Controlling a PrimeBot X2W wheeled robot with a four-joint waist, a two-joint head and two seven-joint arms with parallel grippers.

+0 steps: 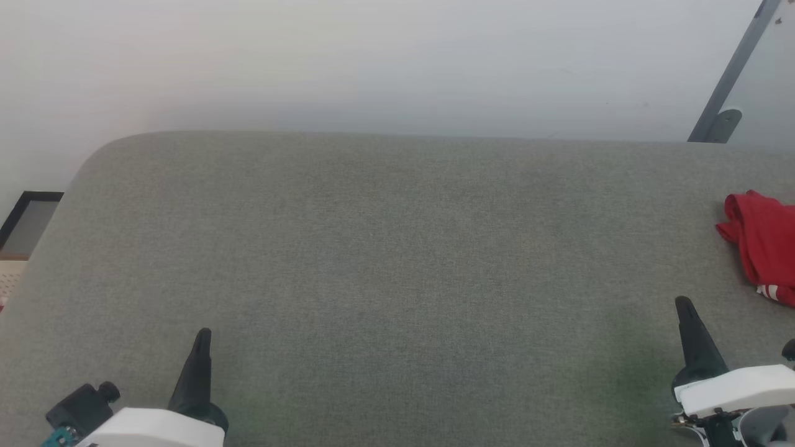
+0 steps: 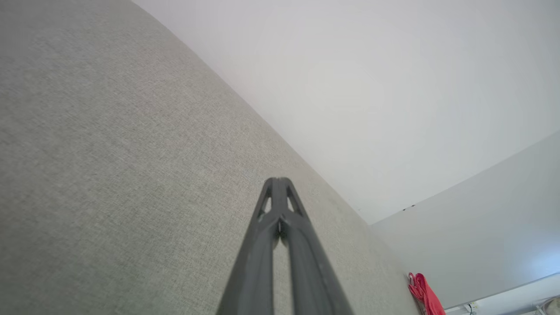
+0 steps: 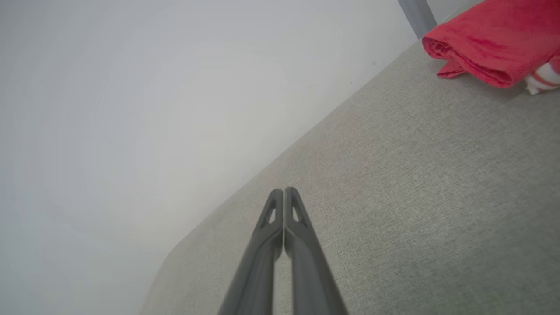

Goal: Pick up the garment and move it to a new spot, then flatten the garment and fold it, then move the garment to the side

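The garment [image 1: 765, 243] is a red bundle with a bit of red-and-white striped trim, lying at the far right edge of the grey surface [image 1: 385, 261]. It also shows as a folded red roll [image 3: 490, 41] at the upper right in the right wrist view, and as a small red strip [image 2: 423, 294] low on the right in the left wrist view. My right gripper [image 1: 683, 304] is shut and empty, a short way in front and to the left of the garment. My left gripper [image 1: 203, 335] is shut and empty at the lower left, far from it.
The grey fabric surface has a rounded far-left corner [image 1: 112, 149] and meets a pale wall [image 1: 372, 62] at the back. A grey slanted post [image 1: 730, 74] stands at the back right. A dark-framed object [image 1: 28, 220] lies beyond the left edge.
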